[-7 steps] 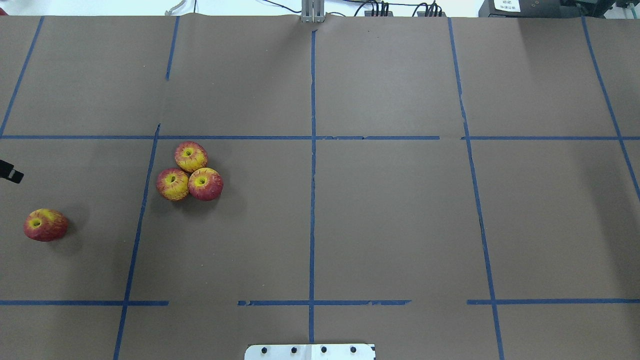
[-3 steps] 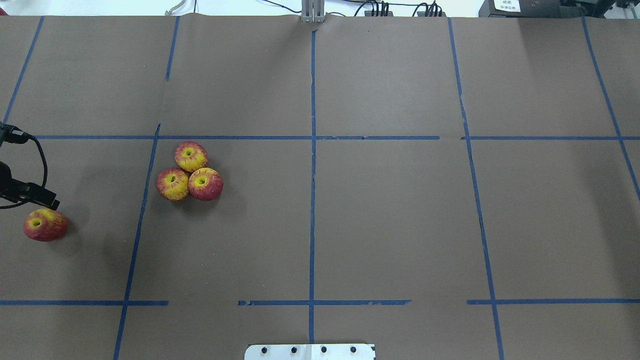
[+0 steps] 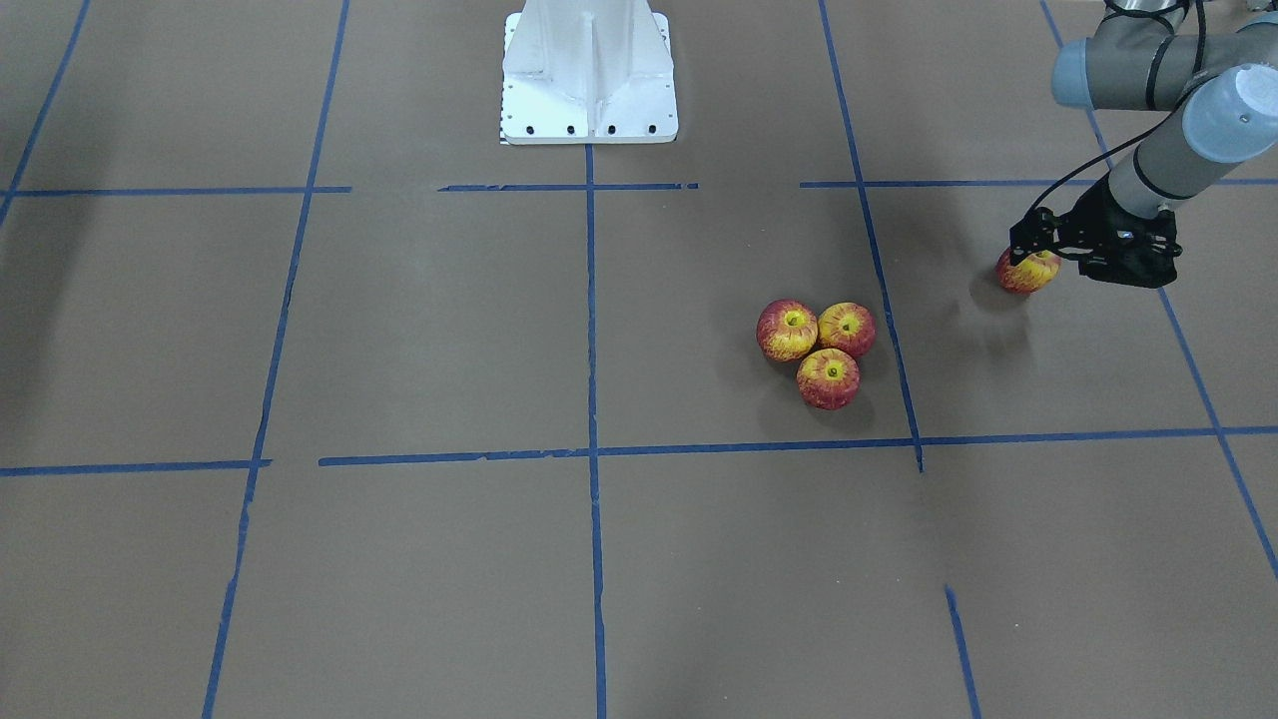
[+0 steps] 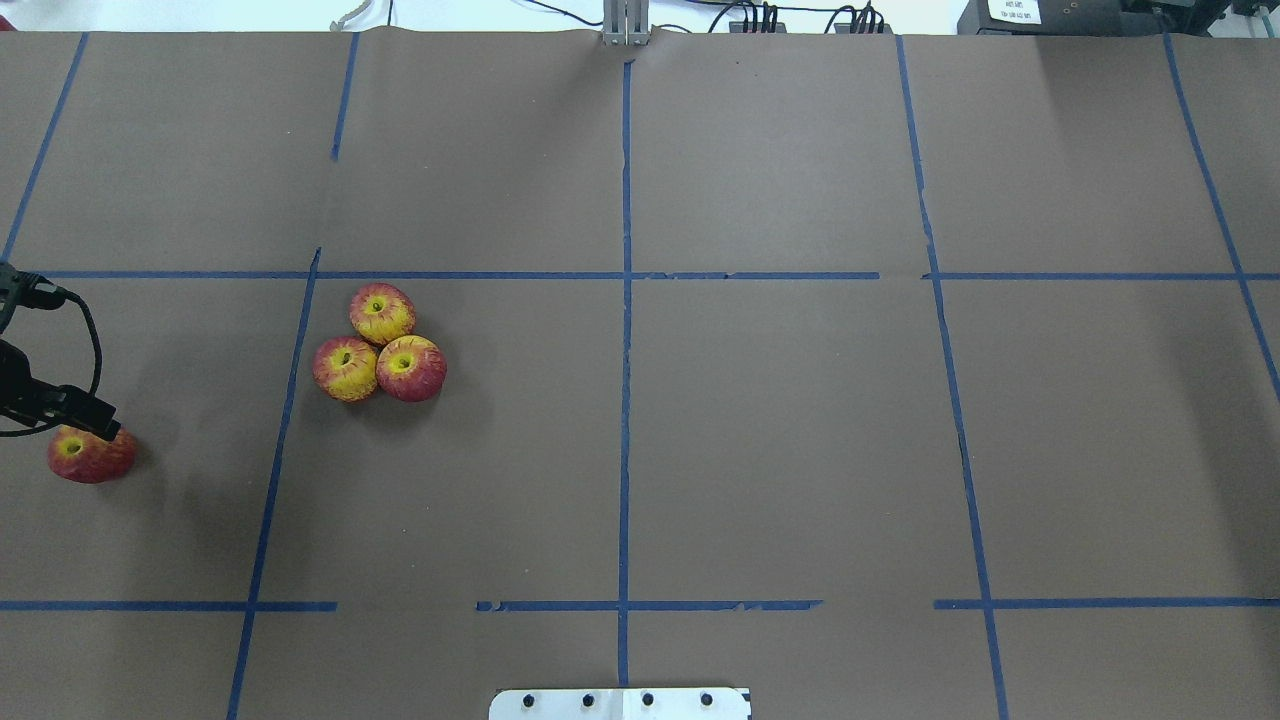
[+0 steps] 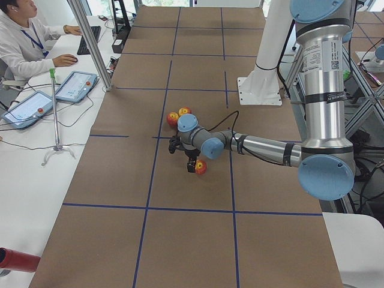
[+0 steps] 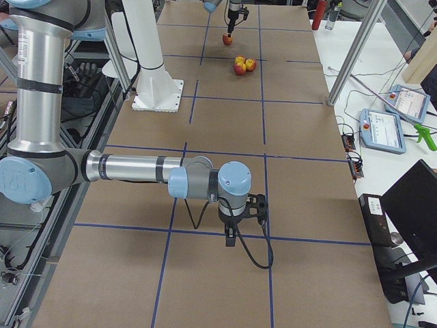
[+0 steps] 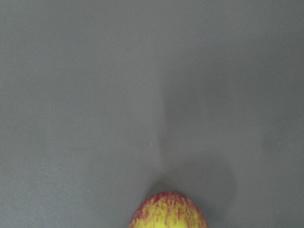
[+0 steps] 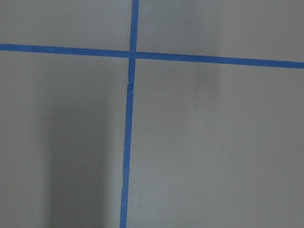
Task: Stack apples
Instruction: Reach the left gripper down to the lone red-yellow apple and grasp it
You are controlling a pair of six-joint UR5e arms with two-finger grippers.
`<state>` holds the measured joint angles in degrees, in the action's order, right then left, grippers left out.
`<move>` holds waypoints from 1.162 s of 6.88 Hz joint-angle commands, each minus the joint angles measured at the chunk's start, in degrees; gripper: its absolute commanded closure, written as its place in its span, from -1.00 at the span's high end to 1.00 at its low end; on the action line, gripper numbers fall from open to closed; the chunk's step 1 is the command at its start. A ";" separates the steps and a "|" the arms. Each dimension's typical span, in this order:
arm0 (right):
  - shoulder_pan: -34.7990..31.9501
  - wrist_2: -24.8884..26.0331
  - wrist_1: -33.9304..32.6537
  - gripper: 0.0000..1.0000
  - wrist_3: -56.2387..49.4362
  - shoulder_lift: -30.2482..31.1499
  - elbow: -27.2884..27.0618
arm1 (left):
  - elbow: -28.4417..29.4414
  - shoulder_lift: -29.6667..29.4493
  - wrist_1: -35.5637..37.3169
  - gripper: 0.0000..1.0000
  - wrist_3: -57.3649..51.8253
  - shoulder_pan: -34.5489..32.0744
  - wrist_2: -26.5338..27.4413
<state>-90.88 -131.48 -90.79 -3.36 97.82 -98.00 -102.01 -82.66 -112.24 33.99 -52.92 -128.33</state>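
Stacking has not begun, by the look of it: no apple sits on another. On a low, outstretched arm the left pincer (image 3: 1031,255) points down just above the lone apple (image 4: 90,458), which lies on the worktop (image 4: 760,450) right beneath its tips; I cannot tell whether the jaws are spread or clenched. Well apart, to that pincer's right and a little ahead, three apples (image 4: 390,358) huddle touching, probably the base for the fourth. Far right, the right pincer (image 6: 232,236) points down above blue tape lines (image 8: 129,142), its grip unreadable.
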 commanded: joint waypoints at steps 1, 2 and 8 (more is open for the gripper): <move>0.00 0.00 0.00 1.00 -0.06 0.00 0.00 | 1.11 0.04 0.00 1.00 0.03 1.85 0.09; 0.00 0.00 0.00 1.00 0.02 0.00 0.00 | 1.72 -0.13 -0.09 1.00 0.03 2.47 0.10; 0.00 0.00 0.00 1.00 0.02 0.00 0.00 | 4.19 -0.48 -2.72 0.55 -0.06 3.70 0.10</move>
<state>-90.88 -131.48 -90.79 -3.40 97.82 -98.00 -98.08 -83.09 -114.85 33.93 -49.45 -128.23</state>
